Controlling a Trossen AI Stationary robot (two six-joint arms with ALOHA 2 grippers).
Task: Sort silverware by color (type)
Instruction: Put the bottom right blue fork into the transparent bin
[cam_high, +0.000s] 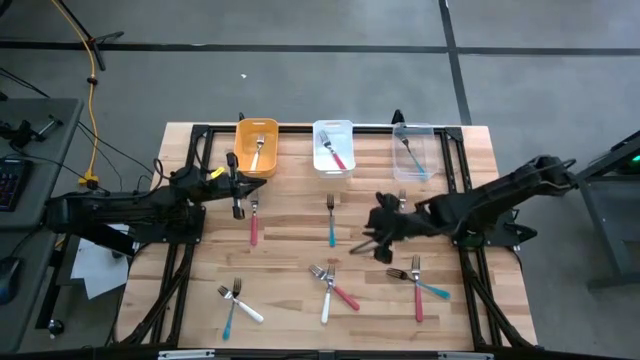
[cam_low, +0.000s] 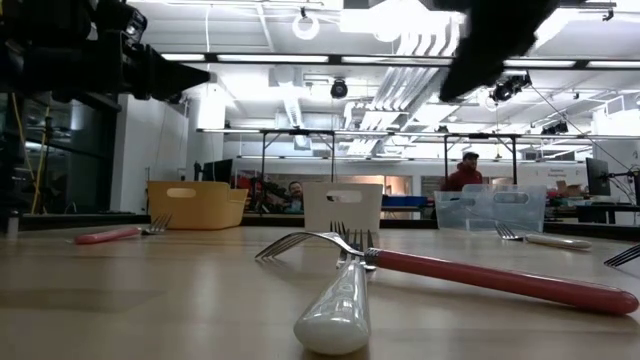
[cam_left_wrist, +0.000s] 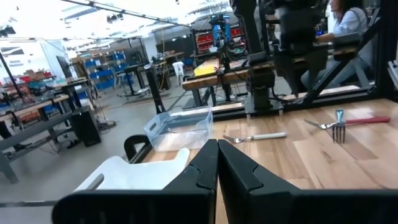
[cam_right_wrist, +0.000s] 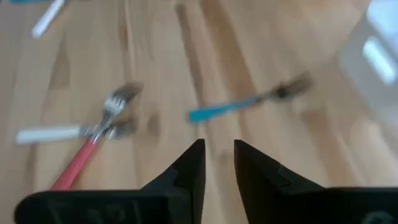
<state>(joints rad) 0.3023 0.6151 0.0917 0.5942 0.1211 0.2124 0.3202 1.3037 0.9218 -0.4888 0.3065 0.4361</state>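
Three bins sit along the far edge of your surface (cam_high: 480, 160): an orange bin (cam_high: 256, 147), a white bin (cam_high: 333, 146) and a clear bin (cam_high: 417, 150). Each holds one fork: a pale-handled one in the orange, a red-handled fork (cam_high: 337, 156) in the white, a teal-handled fork (cam_high: 414, 160) in the clear.

The rest of the silverware lies loose on the wood. You can see a red fork (cam_high: 253, 222) just in front of the orange bin, a teal fork (cam_high: 331, 222) in front of the white bin, a teal and white pair (cam_high: 236, 303) near the left front corner, a crossed white and red pair (cam_high: 331, 288) at the middle front (the same two fill the foreground of the low view), and a red and teal pair (cam_high: 420, 281) at the right front.

Your right pincer (cam_high: 372, 240) hangs over the middle of the surface, between the teal fork and the right front pair. In its wrist view the fingers (cam_right_wrist: 189, 168) stand slightly spread with bare wood showing in the gap, and they pinch nothing; a teal fork and a crossed white and red pair lie below, blurred.

Your left pincer (cam_high: 238, 208) waits beside the red fork near the orange bin, its fingers (cam_left_wrist: 202, 171) pressed together and empty.
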